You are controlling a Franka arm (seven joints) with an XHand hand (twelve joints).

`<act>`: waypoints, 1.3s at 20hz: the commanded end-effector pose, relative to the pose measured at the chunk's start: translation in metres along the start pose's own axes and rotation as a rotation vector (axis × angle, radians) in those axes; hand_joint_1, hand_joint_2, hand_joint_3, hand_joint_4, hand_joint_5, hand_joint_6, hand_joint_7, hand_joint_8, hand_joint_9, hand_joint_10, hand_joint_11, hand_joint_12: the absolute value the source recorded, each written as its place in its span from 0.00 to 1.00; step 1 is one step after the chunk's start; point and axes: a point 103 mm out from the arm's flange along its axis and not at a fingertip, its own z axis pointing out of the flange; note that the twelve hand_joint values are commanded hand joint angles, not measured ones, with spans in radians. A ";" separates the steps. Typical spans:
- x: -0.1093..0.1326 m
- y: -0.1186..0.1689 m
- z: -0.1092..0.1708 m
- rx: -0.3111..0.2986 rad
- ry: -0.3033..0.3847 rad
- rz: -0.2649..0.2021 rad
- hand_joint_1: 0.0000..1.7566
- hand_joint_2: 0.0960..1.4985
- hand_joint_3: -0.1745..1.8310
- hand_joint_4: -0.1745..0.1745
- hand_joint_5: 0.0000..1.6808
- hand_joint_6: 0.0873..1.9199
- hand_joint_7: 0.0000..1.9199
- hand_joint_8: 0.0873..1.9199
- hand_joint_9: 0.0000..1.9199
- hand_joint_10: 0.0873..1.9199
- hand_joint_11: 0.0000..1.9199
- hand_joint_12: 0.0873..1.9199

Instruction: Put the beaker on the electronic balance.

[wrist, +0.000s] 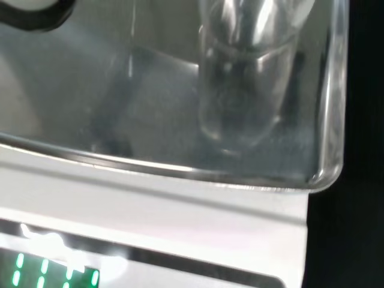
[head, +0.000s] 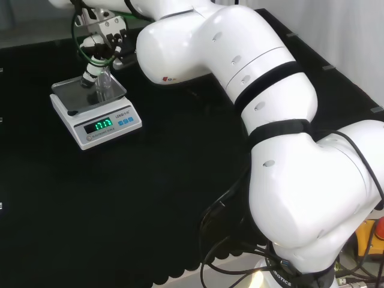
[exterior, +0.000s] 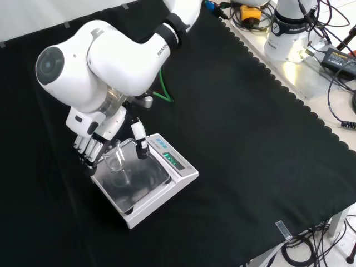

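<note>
One electronic balance (exterior: 146, 186) sits on the black-clothed table (exterior: 250, 139), and one clear beaker (exterior: 115, 162) stands upright on the balance's steel pan (exterior: 139, 181), toward the pan's right edge as one faces the lit green display (exterior: 172, 162). The robot hand (exterior: 94, 142) hangs just above that same edge of the balance, with fingers on one side of the beaker and the thumb (exterior: 141, 142) on the other. I cannot tell whether they pinch the glass or have let go.
</note>
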 end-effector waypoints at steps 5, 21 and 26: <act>-0.058 -0.100 -0.092 -0.152 0.200 -0.067 0.33 0.42 0.17 0.28 0.11 0.00 0.00 0.27 0.01 0.48 0.03 0.79; -0.094 -0.254 -0.134 -0.438 0.445 -0.077 0.34 0.45 0.15 0.25 0.18 0.00 0.05 0.41 0.09 0.47 0.08 0.78; -0.081 -0.267 -0.132 -0.438 0.431 -0.056 0.35 0.45 0.15 0.24 0.19 0.00 0.07 0.42 0.10 0.47 0.09 0.78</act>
